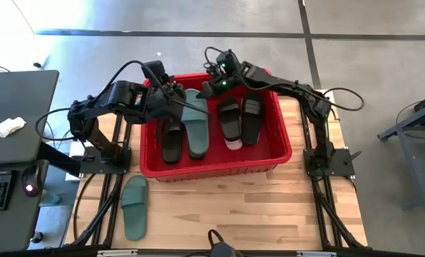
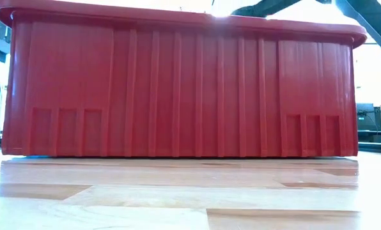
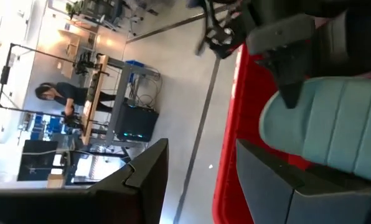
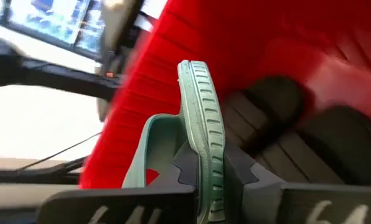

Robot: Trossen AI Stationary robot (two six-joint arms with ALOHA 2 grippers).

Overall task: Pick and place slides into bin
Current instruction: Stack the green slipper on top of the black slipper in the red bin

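i see the red bin [image 1: 272,153] standing at the far middle of the wooden table [image 1: 234,214], and its near wall fills almost all the low view, so from there i cannot look inside. in front of the bin the table top is open, only one sage green slide [image 1: 135,206] lies flat near the left front edge, well apart from the bin. inside the bin there is a black slide [image 1: 172,140] on the left, next to it a second green slide [image 1: 196,123], then a black slide [image 1: 230,119] with a pale pink slide [image 1: 233,143] showing under its near end, and one more black slide [image 1: 252,118] close to the right wall. the free room in the bin is small, mostly beside the right wall. my left gripper [image 1: 175,94] reaches from the left over the bin's far left corner, at the far end of the green slide; i cannot tell if its fingers are apart or together. my right gripper [image 4: 201,171] comes from the right over the far rim, and its fingers are pressed on the thin edge of this green slide, which is held roughly flat between them.
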